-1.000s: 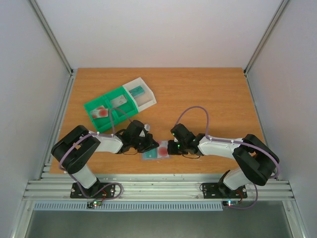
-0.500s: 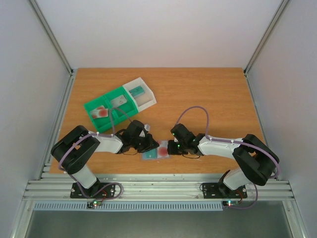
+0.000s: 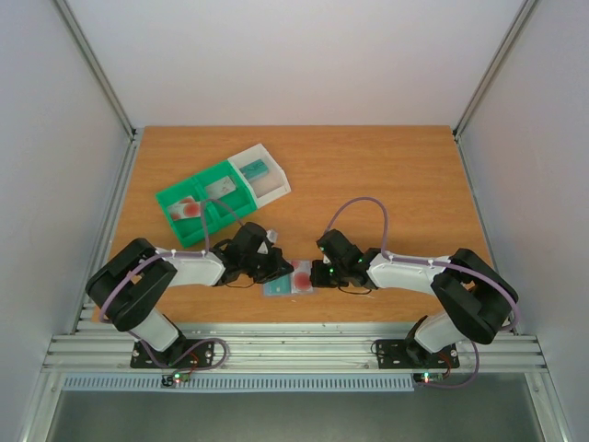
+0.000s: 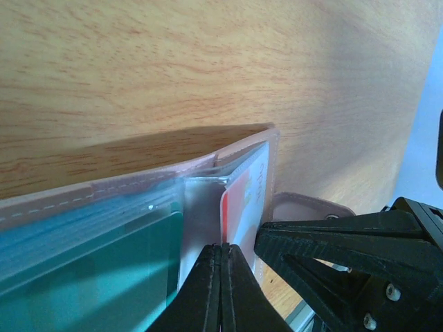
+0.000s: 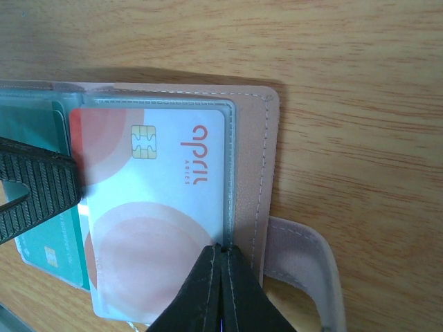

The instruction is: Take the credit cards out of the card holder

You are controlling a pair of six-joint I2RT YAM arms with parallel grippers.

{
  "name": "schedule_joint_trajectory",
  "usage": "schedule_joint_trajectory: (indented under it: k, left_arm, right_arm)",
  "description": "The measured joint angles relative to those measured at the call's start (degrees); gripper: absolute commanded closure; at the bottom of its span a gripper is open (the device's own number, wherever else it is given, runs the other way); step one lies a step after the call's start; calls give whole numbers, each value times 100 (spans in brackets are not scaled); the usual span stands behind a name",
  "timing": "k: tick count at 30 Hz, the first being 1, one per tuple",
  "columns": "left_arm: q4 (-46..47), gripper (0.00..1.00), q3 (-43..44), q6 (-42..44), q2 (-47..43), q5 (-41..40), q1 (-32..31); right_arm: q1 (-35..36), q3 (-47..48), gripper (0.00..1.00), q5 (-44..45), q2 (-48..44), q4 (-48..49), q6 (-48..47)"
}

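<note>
The card holder [image 3: 276,289] lies open near the table's front edge, between my two grippers. In the wrist views its edging [image 5: 252,152] looks pinkish, with clear pockets and a strap [image 5: 304,256]. A pale credit card with red blotches [image 5: 152,207] sits in the right pocket and also shows in the left wrist view [image 4: 242,200]. A teal card [image 5: 41,249] sits in the left panel. My left gripper [image 4: 221,247] is shut on the pale card's left edge. My right gripper [image 5: 223,247] is shut, its tips pressing on the pocket seam at the card's right edge.
A green-and-white compartment tray [image 3: 241,194] stands further back on the left, with a red-blotched card [image 3: 189,208] and a teal card [image 3: 256,168] in it. The aluminium rail [image 3: 294,322] runs just in front of the holder.
My left arm's elbow has swung a little left and down. The holder and both grippers have stayed about where they were.
</note>
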Motion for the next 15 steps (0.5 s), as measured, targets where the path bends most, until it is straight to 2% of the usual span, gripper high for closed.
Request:
schedule_joint_trajectory:
  k: [15]
  left_arm:
    - [-358, 99, 11, 238, -83, -44, 0]
  right_arm:
    - [0, 0, 99, 4, 0, 2, 13]
